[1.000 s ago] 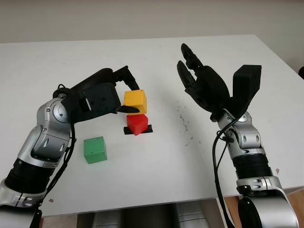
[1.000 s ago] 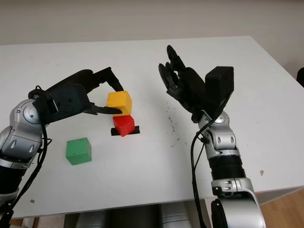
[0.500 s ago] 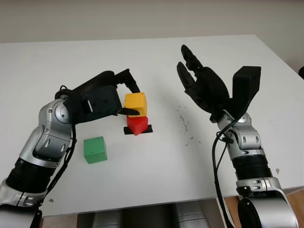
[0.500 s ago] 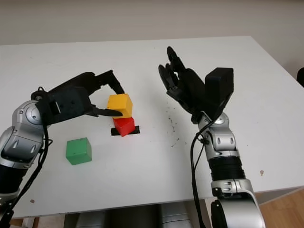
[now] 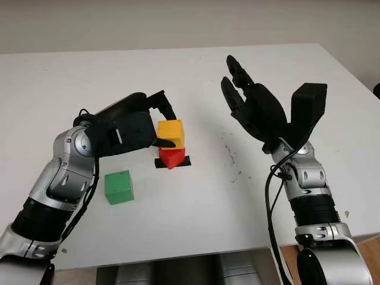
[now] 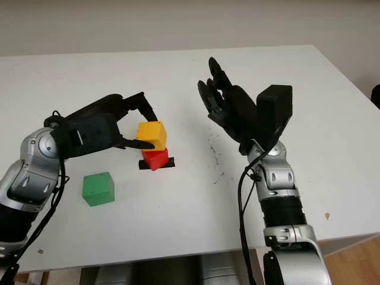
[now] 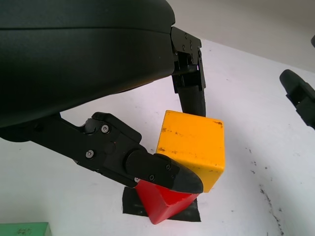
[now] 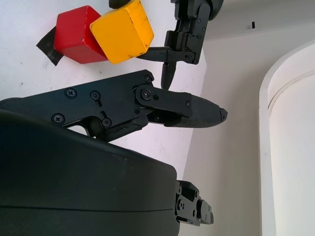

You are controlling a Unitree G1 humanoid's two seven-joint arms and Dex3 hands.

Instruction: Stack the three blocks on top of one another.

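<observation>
My left hand (image 5: 168, 127) is shut on the yellow block (image 5: 171, 132), one finger behind it and the thumb at its front. The yellow block (image 7: 194, 147) sits on top of the red block (image 5: 172, 157), turned a little relative to it. The red block (image 7: 165, 204) stands on a black tape mark (image 5: 185, 161) in the middle of the white table (image 5: 196, 202). A green block (image 5: 119, 186) lies alone on the table, to the front left of the stack. My right hand (image 5: 249, 107) is open, held up above the table to the right of the stack.
A few dark specks mark the table (image 5: 228, 154) between the stack and my right arm. The table's front edge (image 5: 178, 255) runs close to both arms, and its right edge (image 5: 350, 77) lies behind my right hand.
My left hand has lowered the yellow block and carried it slightly right, down onto the red block. The right hand and the green block have stayed put.
</observation>
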